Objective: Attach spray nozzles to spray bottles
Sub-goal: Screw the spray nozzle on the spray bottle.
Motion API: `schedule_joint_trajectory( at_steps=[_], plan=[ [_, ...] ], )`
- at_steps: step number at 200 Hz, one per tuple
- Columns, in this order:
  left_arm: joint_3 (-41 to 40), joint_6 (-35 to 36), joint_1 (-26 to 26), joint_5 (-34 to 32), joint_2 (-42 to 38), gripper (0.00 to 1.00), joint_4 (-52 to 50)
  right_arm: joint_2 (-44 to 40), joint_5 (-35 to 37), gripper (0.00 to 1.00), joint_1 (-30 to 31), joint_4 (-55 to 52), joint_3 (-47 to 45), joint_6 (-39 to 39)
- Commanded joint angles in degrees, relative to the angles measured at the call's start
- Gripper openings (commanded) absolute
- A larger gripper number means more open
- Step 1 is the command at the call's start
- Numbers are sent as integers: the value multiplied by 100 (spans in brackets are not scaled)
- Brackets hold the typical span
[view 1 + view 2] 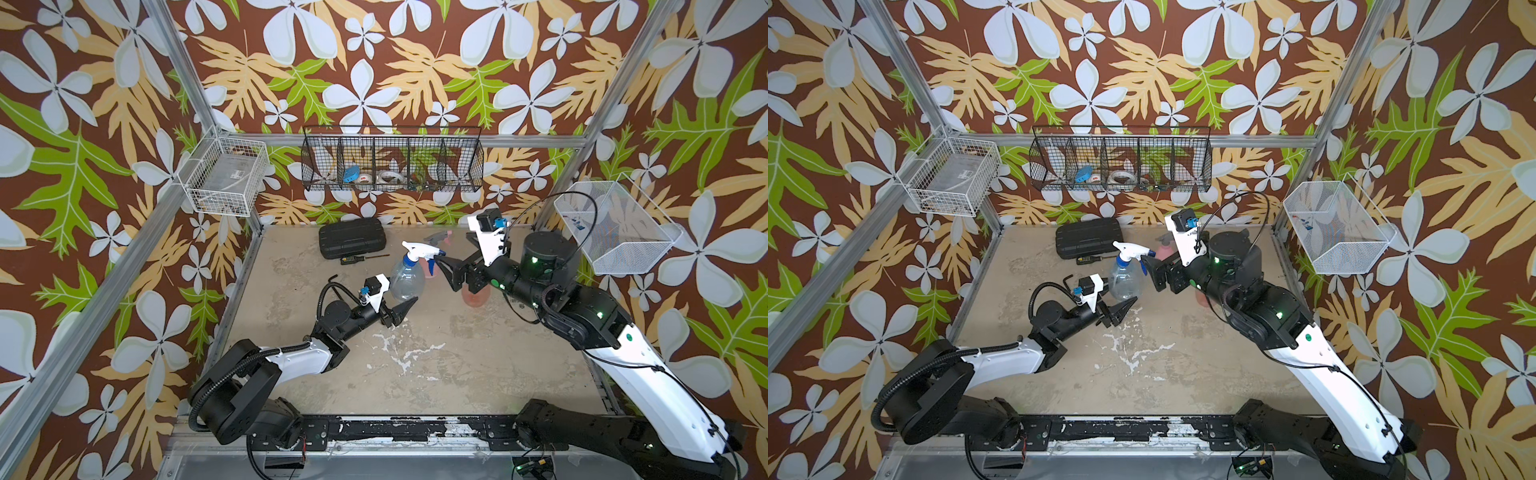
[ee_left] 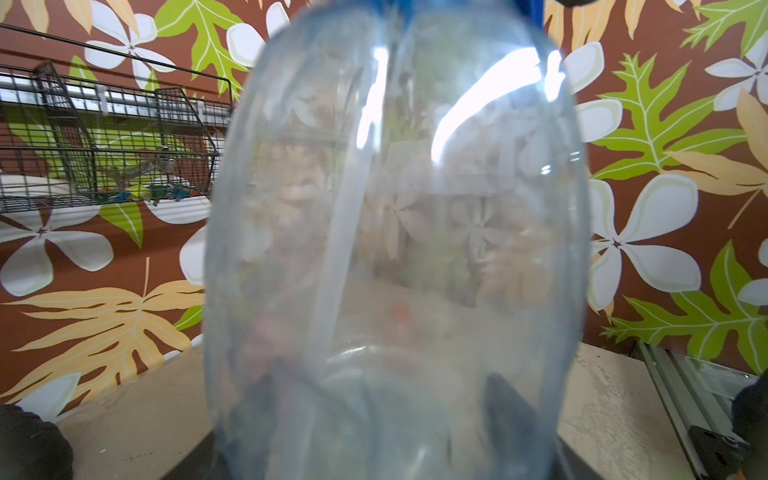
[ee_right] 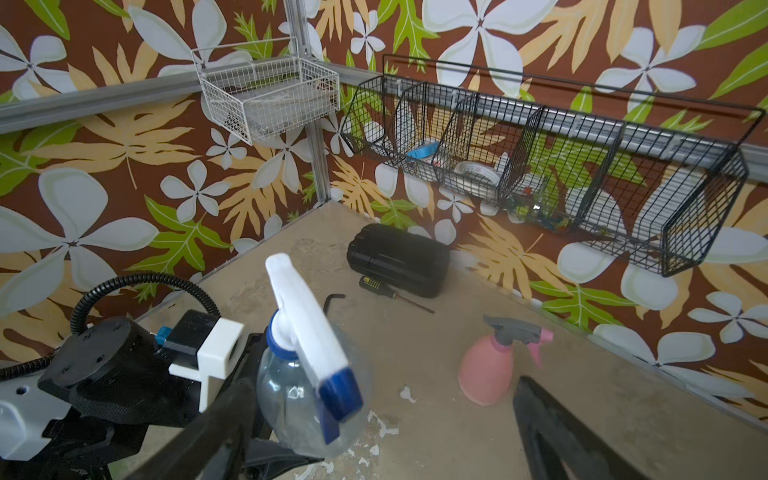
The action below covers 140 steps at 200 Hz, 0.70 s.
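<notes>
Two risks show: with the right gripper [image 1: 441, 272] spread wide just beside the white and blue nozzle [image 1: 417, 249], a half-threaded cap may tilt off, and the clear bottle [image 1: 407, 279], pinched low by the left gripper [image 1: 402, 311], could tip

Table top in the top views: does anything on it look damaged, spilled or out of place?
The worn beige table top shows white flaky patches near its middle, in both top views. They look like chipped coating, not a spill. The opaque pink cone-shaped bottle stands upright, and no liquid is visible around it.
</notes>
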Motion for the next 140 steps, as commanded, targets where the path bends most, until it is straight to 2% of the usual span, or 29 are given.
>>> schedule_joint_trajectory(
  at_steps=[1,29,61,83,140],
  plan=[
    [-21,-92,36,368,-30,61,113,292,-1019,98,-124,-188,318,-358],
    [-21,-209,37,495,-47,61,78,792,-1432,94,-123,-391,575,-423],
    [-19,-238,43,521,-44,61,56,891,-1603,71,-114,-217,375,-303],
    [5,-240,44,556,-13,61,56,914,-1639,51,-117,-110,311,-247],
    [67,-266,38,585,69,61,56,967,-1885,26,-106,-89,333,-193]
  ],
)
